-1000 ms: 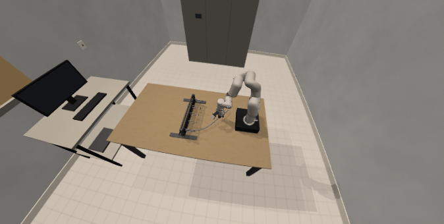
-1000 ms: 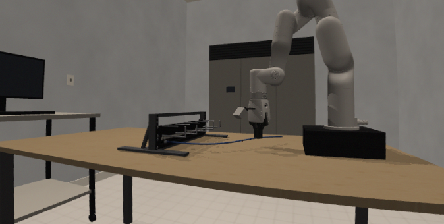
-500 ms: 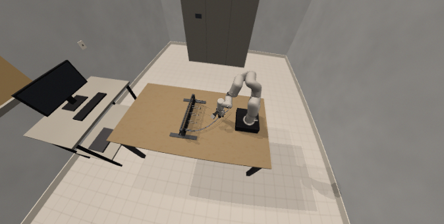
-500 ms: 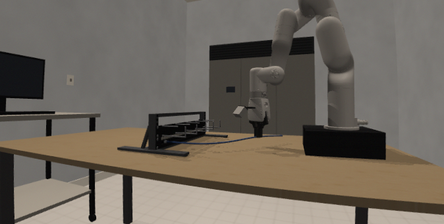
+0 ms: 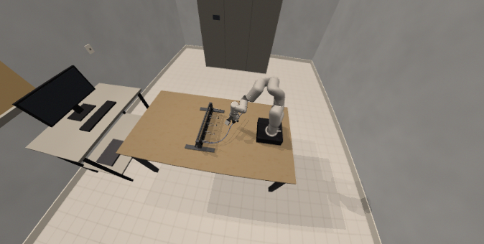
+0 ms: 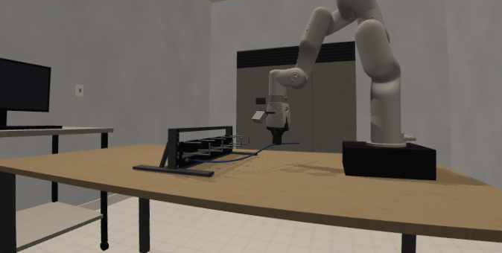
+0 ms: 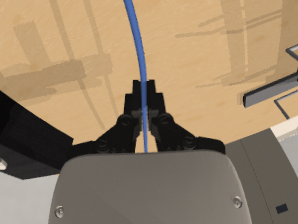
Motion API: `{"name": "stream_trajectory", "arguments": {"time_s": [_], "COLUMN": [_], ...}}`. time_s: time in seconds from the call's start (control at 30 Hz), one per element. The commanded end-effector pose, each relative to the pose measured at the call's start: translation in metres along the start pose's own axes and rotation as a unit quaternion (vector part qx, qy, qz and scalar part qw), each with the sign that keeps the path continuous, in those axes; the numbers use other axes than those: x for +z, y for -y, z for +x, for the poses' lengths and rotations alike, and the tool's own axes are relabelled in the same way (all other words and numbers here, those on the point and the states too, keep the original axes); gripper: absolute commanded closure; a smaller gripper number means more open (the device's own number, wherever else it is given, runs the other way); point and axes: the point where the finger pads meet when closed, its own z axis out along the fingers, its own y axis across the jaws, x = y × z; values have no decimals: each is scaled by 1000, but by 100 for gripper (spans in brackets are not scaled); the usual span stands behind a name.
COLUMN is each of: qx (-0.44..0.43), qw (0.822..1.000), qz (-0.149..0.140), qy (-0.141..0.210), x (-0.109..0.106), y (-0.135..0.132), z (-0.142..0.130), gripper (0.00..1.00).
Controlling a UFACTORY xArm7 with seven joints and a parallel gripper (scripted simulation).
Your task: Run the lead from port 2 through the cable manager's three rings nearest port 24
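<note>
The jaws of the gripper (image 5: 235,121) (image 6: 277,143) (image 7: 144,85) were clamped on the lead (image 5: 220,142) (image 6: 231,161) (image 7: 137,37), above the surface (image 5: 244,154) (image 6: 261,193) (image 7: 190,60). The wrist view showed the blue strand running between the fingertips, a pinch hidden in the top view. The exterior view alone showed a short free tail sticking out past the jaws, almost level. The top view laid out the full bow, curving from the rack's near end up to the jaws.

The lead looked slim, smooth and blue in the exterior and wrist views, but pale grey from the top. It sagged low beside the rack (image 5: 205,125) (image 6: 173,149), then rose to the jaws. The rack stood upright on its flat feet, its thin metal rings (image 5: 217,118) (image 6: 209,149) facing the arm's black base (image 5: 263,140) (image 6: 391,167) (image 7: 30,145). Whether the lead passed inside any ring could not be told.
</note>
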Motion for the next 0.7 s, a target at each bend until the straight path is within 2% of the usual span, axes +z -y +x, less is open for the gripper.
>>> {"name": "stream_trajectory", "arguments": {"time_s": [0.0,0.4,0.47,0.53,0.67], "qx": [-49,-146,-146,-176,-201], "qw": [999,989,989,984,980], "qz": [12,11,11,11,11], "qy": [-6,-7,-7,-8,-8], "x": [-15,-50,-50,-61,-70], "y": [-40,-124,-124,-150,-171], "z": [3,7,7,8,9], "gripper": [100,100,100,100,100]}}
